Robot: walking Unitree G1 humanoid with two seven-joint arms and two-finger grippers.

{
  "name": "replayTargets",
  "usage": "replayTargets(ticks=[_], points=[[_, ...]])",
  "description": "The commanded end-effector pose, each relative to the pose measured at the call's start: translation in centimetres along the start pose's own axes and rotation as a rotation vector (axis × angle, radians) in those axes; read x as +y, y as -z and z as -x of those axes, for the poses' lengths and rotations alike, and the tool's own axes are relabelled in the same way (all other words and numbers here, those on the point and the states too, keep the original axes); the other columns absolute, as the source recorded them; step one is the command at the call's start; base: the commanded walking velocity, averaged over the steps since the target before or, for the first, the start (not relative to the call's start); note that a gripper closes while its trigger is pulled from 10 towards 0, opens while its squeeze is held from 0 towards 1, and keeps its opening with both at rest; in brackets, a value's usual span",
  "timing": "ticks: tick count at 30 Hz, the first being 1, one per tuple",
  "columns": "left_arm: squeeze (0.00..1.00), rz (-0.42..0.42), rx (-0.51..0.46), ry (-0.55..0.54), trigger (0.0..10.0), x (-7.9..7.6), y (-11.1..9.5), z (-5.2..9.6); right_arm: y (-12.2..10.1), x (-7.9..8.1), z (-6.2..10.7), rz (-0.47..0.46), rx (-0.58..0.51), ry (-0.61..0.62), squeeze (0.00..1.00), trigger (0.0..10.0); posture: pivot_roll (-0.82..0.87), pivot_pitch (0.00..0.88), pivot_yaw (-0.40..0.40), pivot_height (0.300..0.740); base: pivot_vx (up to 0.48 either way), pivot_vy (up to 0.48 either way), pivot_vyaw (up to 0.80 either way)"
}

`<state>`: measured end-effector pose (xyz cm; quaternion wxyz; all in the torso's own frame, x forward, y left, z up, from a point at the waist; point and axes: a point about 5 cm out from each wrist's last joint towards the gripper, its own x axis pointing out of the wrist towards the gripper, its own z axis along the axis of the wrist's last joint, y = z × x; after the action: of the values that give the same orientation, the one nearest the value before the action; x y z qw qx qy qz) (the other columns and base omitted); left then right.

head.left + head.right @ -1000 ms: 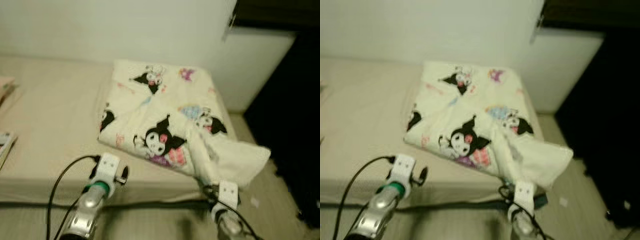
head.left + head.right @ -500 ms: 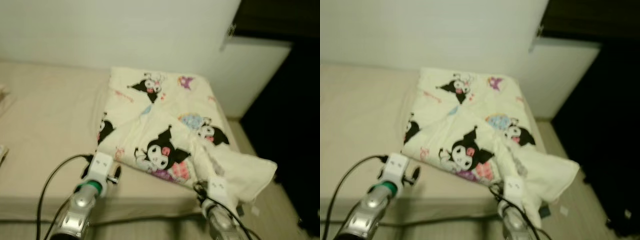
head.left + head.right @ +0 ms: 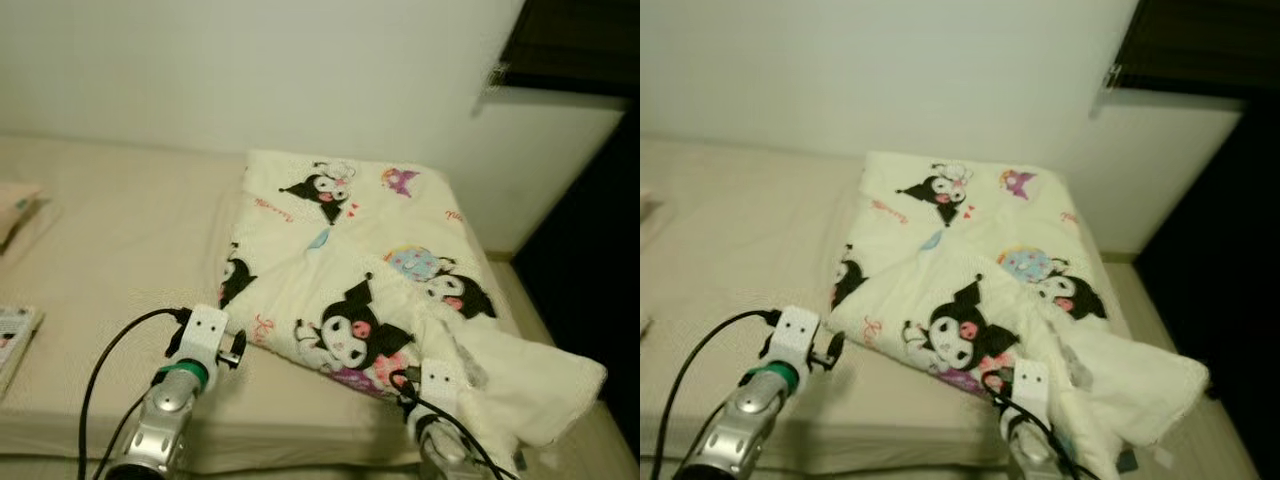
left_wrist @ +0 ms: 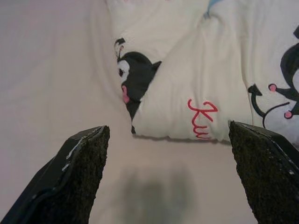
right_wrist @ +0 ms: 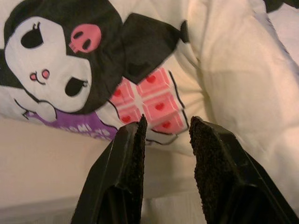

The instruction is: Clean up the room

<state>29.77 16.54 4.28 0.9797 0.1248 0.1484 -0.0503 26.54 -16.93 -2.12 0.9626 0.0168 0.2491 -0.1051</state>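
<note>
A folded cream blanket (image 3: 350, 250) printed with black cartoon characters lies on the right part of a beige bed (image 3: 100, 230). One loose corner (image 3: 540, 390) hangs over the bed's right edge. My left gripper (image 4: 168, 135) is wide open and empty, low over the sheet just short of the blanket's near left fold (image 4: 196, 112). It is also in the left eye view, the left gripper (image 3: 208, 335). My right gripper (image 5: 167, 123) hovers at the blanket's near edge, over the pink heart print (image 5: 149, 98). Its fingers are only a little apart, with nothing between them.
A white wall runs behind the bed. A dark opening (image 3: 600, 220) and a white panel (image 3: 560, 160) stand to the right. A flat book-like item (image 3: 10, 345) and a pinkish thing (image 3: 15, 205) lie at the bed's left edge. Black cables trail from both wrists.
The camera has come closer to the bed and risen, so the floor strip in front is gone. Both arms now reach over the mattress edge. The blanket lies as before.
</note>
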Motion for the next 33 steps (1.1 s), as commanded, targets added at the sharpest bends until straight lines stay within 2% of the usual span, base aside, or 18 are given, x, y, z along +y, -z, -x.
replayTargets(ticks=[1,4,8,19,23,27,33], points=[[0.0,0.007,0.015,0.025,10.0,-0.65,0.48,0.12,0.8,-0.68,0.19,-0.005,0.032,0.025,0.0,10.0,0.16,0.0,0.001,0.74,0.0,0.0,0.0],[0.0,0.018,0.006,0.028,10.0,-0.75,0.42,0.13,0.81,-0.72,0.18,-0.009,0.035,0.03,0.0,10.0,0.16,0.0,0.001,0.74,0.0,0.0,0.0],[0.0,-0.015,0.023,0.033,10.0,-1.03,0.62,0.12,0.69,-0.87,0.14,-0.014,0.028,0.032,0.0,10.0,0.15,0.0,0.002,0.74,0.0,0.0,0.0],[0.0,-0.004,0.021,0.016,10.0,-0.96,0.48,-0.02,0.4,-0.91,0.06,-0.011,0.013,0.029,0.0,10.0,0.15,0.0,-0.005,0.74,0.0,0.0,0.0],[0.0,-0.011,0.024,0.01,10.0,-0.79,0.55,-0.01,0.36,-0.93,0.04,-0.011,0.013,0.029,0.0,10.0,0.15,0.0,-0.007,0.74,0.0,-0.429,0.0],[0.0,0.032,0.041,-0.028,10.0,-0.36,0.75,-0.06,0.31,-0.93,0.03,-0.01,0.011,0.028,0.0,10.0,0.15,0.0,-0.007,0.74,0.0,-0.12,0.0],[0.0,0.028,0.041,-0.022,10.0,-0.43,0.73,-0.12,0.18,-0.95,-0.01,-0.009,0.004,0.029,0.0,10.0,0.15,0.0,-0.009,0.74,0.0,0.0,0.0]])
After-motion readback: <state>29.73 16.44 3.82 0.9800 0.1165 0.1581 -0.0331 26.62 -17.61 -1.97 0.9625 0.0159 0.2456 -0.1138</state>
